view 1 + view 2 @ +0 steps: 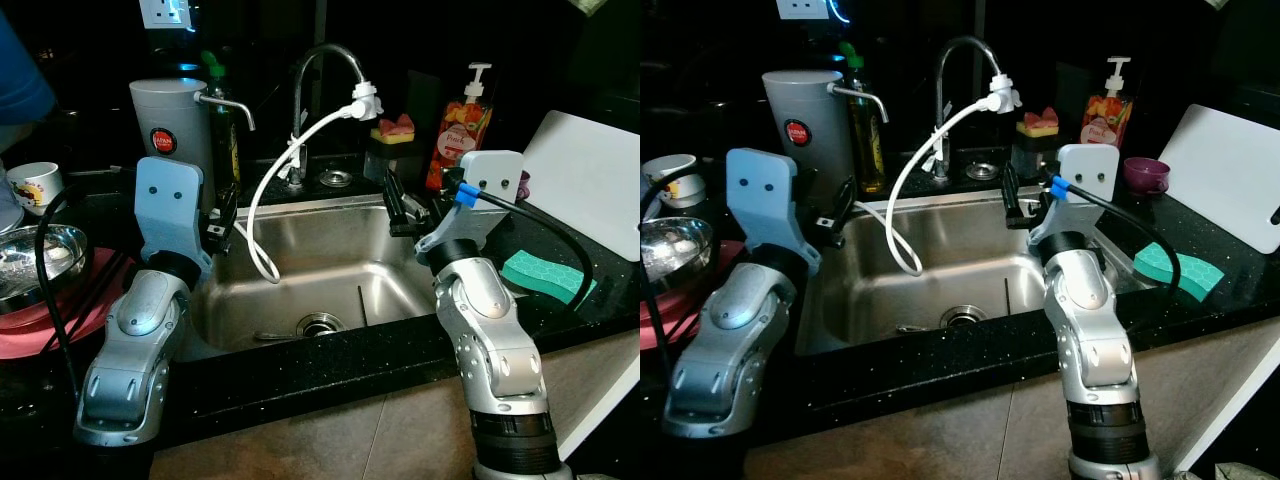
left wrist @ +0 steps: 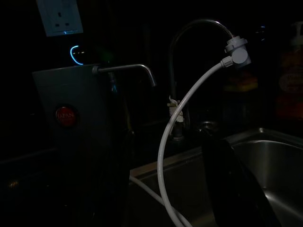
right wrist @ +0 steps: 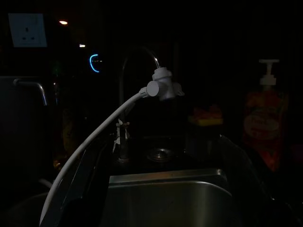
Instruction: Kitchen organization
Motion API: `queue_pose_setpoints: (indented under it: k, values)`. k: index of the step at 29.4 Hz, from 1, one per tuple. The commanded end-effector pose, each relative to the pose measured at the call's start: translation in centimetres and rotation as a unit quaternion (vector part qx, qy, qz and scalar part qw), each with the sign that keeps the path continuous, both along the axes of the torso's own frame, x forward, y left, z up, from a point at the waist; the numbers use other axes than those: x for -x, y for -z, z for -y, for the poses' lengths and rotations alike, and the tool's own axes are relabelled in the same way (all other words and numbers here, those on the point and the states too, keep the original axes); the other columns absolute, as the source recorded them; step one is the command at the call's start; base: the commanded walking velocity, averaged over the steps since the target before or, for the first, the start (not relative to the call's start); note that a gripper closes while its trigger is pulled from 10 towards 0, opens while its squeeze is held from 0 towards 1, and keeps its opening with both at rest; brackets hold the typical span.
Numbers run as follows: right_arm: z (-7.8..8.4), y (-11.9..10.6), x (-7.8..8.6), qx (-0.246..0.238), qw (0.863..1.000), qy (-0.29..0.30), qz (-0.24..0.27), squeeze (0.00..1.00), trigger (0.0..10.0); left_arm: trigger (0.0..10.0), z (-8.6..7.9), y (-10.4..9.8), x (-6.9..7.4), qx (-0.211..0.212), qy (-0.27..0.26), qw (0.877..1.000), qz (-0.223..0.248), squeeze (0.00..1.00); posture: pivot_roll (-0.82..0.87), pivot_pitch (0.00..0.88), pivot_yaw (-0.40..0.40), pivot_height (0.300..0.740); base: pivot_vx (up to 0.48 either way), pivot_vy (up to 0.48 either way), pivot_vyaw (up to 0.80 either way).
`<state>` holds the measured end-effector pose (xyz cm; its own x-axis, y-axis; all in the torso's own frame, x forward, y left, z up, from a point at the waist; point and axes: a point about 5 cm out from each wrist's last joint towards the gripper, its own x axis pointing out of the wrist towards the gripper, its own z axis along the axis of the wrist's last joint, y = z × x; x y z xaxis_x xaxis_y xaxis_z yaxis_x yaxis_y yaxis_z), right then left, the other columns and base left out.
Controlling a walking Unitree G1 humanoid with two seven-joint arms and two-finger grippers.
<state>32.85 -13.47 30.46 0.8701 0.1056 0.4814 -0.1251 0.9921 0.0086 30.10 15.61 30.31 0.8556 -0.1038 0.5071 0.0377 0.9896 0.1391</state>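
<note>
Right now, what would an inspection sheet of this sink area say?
Surface: black countertop around a steel sink.
Job's things: green sponge, soap bottle, metal bowl, mug, white board.
Clutter: grey dispenser, purple cup.
Grippers: left gripper and right gripper hover at the sink's edges, holding nothing.
Cables: white hose hangs from faucet into the sink; black cables on both arms.
Surroundings: wall socket.

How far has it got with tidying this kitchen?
Barely started, by the look of it. Done: nothing obvious. In hand: nothing; the left claw and right claw hover over the sink. Left: the green sponge, steel bowl and cup sit out on the counter.
</note>
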Motion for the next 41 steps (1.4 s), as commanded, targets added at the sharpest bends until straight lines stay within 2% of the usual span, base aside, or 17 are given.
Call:
queue_pose_setpoints:
  k: [1, 41]
  values:
    - [0.03, -0.03, 0.05, -0.004, 1.0, -0.003, 0.001, 0.0, 10.0, 10.0, 0.38, 0.16, 0.07, 0.001, 0.008, 1.0, -0.001, 0.0, 0.07, 0.052, -0.051, 0.74, 0.0, 0.0, 0.0]
    - [0.03, 0.23, 0.05, -0.008, 1.0, 0.0, -0.005, 0.0, 10.0, 10.0, 0.43, 0.17, 0.08, 0.0, 0.008, 1.0, -0.004, 0.0, 0.07, 0.067, -0.047, 0.74, 0.0, 0.0, 0.0]
